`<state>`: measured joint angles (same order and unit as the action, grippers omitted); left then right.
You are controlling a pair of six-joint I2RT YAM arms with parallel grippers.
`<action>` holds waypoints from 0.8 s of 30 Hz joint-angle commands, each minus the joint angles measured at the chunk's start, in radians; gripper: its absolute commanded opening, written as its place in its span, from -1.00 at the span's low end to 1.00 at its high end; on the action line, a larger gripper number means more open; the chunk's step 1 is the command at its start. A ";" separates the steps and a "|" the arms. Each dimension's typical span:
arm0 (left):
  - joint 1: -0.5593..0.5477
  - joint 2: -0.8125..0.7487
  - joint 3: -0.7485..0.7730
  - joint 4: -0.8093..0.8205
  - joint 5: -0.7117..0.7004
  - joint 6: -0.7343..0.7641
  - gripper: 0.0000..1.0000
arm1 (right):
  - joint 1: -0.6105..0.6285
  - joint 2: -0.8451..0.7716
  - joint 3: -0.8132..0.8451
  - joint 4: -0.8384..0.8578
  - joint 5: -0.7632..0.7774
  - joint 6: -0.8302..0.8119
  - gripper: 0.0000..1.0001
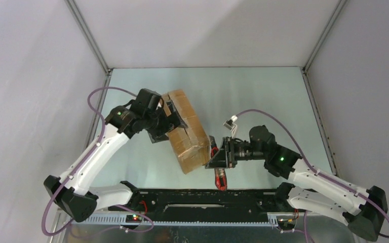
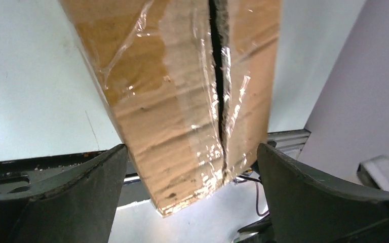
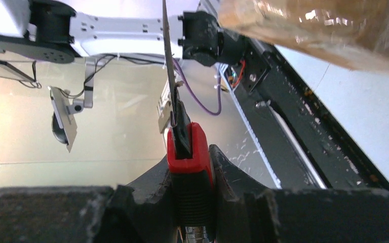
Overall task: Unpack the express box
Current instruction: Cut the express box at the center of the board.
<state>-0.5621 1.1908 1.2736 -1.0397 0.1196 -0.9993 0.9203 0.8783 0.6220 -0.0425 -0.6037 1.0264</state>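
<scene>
So your surface (image 1: 253,101) is the pale sheet between the grey walls, and both arms reach in from the near rail. The left arm (image 1: 99,152) bends up and inward, and the right arm (image 1: 324,182) comes across from the other side. The express box (image 1: 185,129) sits a bit left of centre on the surface. It's a brown oblong lying at a slant, with its far end by the left gripper (image 1: 169,124) and its near end down close to the right gripper (image 1: 218,159). From your left wrist camera the box fills the middle of the view, and its clear tape (image 2: 182,76) is wrinkled and shiny. A dark slit runs along the flap seam (image 2: 218,101), and the flaps look parted there. Your left jaws are spread wide and look released. The box is between them, one finger (image 2: 81,187) on each side, with a sliver of gap showing lower down on both sides. Your right jaws are clenched on the red-handled cutter (image 3: 188,147). Its thin blade (image 3: 168,66) sticks straight out ahead of the fingers, and in that wrist view the box is up in the top right corner, apart from the blade
</scene>
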 commanded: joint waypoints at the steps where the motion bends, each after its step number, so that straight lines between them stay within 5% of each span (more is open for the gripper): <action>1: 0.004 -0.065 0.097 -0.013 0.028 0.106 0.99 | -0.063 -0.026 0.103 -0.095 -0.060 -0.086 -1.00; 7: 0.004 -0.154 0.145 -0.020 0.070 0.241 0.99 | -0.045 0.022 0.176 -0.067 -0.142 -0.100 -1.00; 13: -0.043 -0.253 -0.029 0.317 0.383 0.245 0.97 | -0.005 0.109 0.244 -0.002 -0.199 -0.092 -1.00; 16: -0.070 -0.282 -0.153 0.539 0.472 0.179 0.88 | 0.011 0.148 0.269 0.012 -0.208 -0.087 -1.00; 24: -0.104 -0.250 -0.289 0.812 0.611 0.098 0.53 | 0.029 0.187 0.300 0.029 -0.189 -0.068 -1.00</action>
<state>-0.6449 0.9466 1.0420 -0.4671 0.5983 -0.8379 0.9382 1.0534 0.8494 -0.0727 -0.7826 0.9520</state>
